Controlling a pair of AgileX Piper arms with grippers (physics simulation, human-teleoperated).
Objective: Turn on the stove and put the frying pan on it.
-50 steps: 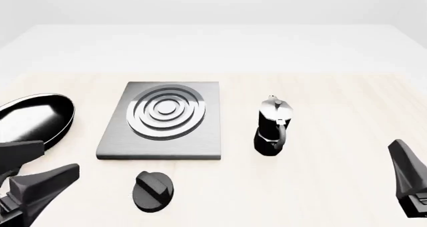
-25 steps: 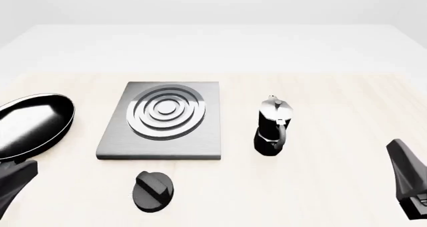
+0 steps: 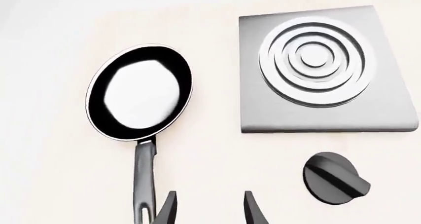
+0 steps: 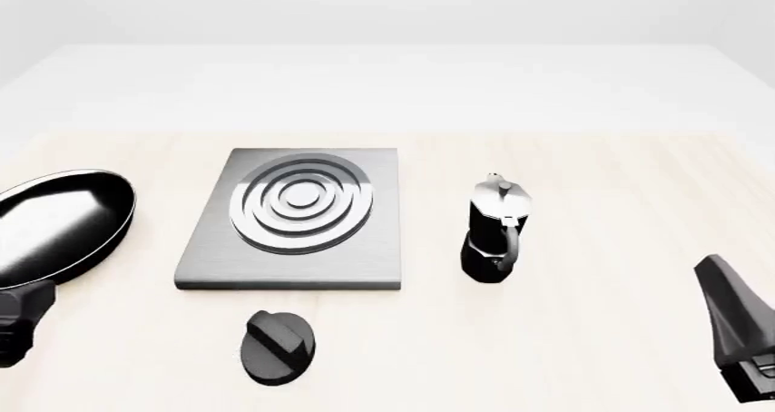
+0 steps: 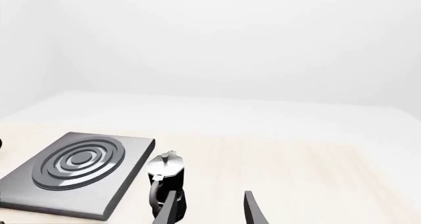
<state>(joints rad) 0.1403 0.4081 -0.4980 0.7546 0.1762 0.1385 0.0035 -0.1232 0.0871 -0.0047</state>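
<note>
The stove (image 4: pixel 290 221) is a grey square slab with silver rings; it also shows in the left wrist view (image 3: pixel 322 68) and the right wrist view (image 5: pixel 76 169). Its black ridged knob (image 4: pixel 279 346) lies apart, in front of the slab, and shows in the left wrist view (image 3: pixel 332 178). The glossy black frying pan (image 4: pixel 54 221) lies left of the stove. Its long handle (image 3: pixel 145 179) points toward my left gripper (image 3: pixel 209 209), which is open and empty, with the handle just outside one finger. My right gripper (image 5: pixel 209 209) is open and empty, at the front right (image 4: pixel 732 339).
A black-and-silver moka pot (image 4: pixel 495 230) stands upright right of the stove, in front of my right gripper in the right wrist view (image 5: pixel 165 184). Only a dark part of my left gripper (image 4: pixel 22 321) shows at the front view's left edge.
My left gripper has drawn back to the left and down, mostly out of the front view. The right gripper has edged slightly left. Pan, stove, knob and pot have not moved.
</note>
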